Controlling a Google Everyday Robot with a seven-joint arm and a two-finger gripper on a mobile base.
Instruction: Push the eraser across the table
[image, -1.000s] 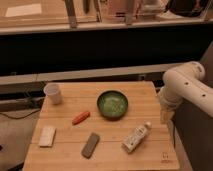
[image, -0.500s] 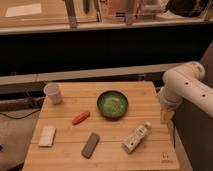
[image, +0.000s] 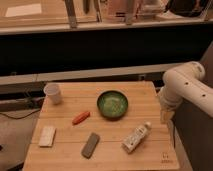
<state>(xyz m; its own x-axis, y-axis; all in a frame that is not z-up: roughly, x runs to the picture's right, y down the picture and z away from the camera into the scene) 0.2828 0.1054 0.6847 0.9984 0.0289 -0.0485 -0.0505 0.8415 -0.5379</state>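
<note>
Eraser (image: 90, 144) on table (image: 145, 100); gripper (image: 166, 116) at right edge; bottle (image: 136, 138) label unreadable.

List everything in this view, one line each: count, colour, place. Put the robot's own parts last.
table: one, light bamboo-coloured planks, centre of view
eraser: one, dark grey, front of table, left of middle
flat block: one, pale cream, front left of table
carrot-like piece: one, orange, left of the bowl, behind the eraser
bowl: one, green, middle of table
cup: one, white, upright, back left corner
bottle: one, white with label, lying on its side, front right
arm: one, white, right of the table
tool: one, pale, at the table's right edge, far from the eraser
</note>
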